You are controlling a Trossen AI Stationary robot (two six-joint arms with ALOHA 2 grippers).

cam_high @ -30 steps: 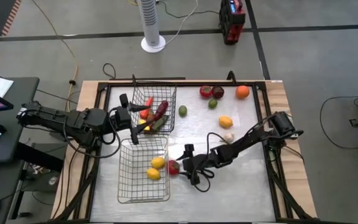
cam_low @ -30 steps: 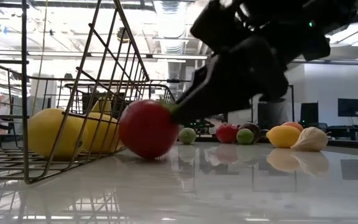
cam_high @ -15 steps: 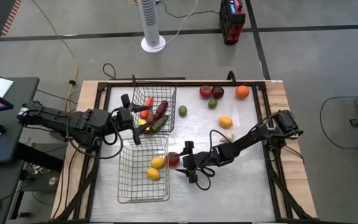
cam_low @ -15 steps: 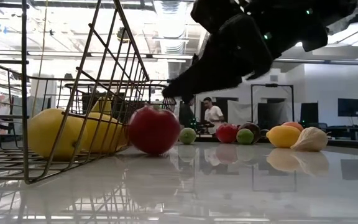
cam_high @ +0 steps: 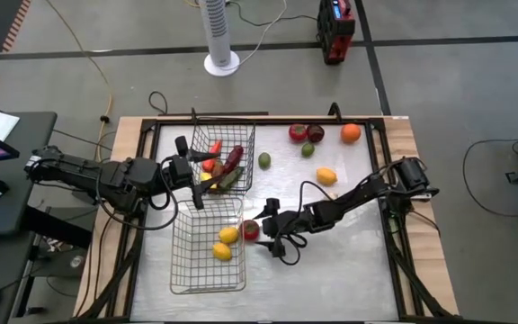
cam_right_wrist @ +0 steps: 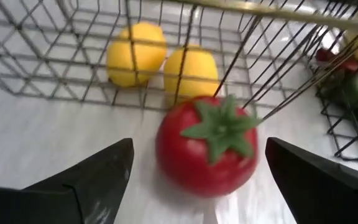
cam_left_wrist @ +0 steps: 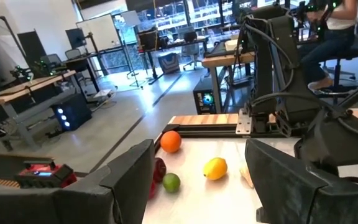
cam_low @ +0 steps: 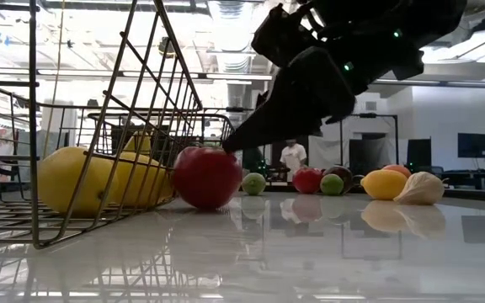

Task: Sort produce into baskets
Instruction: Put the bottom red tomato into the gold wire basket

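A red tomato (cam_right_wrist: 207, 146) with a green calyx lies on the white table (cam_high: 349, 252), against the right wall of the near basket (cam_high: 207, 261). That basket holds two lemons (cam_high: 226, 243). My right gripper (cam_high: 266, 230) is low on the tomato's right and open, with one finger on each side of the tomato and a gap to both. The far basket (cam_high: 227, 144) holds a dark red pepper and other vegetables. My left gripper (cam_high: 187, 171) hangs open and level above the table, between the two baskets' left ends, with nothing between its fingers.
Loose produce lies at the far right of the table: a red fruit (cam_high: 297, 133), a dark one (cam_high: 315, 134), an orange (cam_high: 351, 133), two limes (cam_high: 263, 161), a lemon (cam_high: 326, 176) and a pale bulb (cam_low: 419, 189). Bare table lies at the near right.
My right gripper has let go of the tomato and moved a little toward the table's far edge. The tomato has shifted the same way along the near basket's right wall and now rests on the table.
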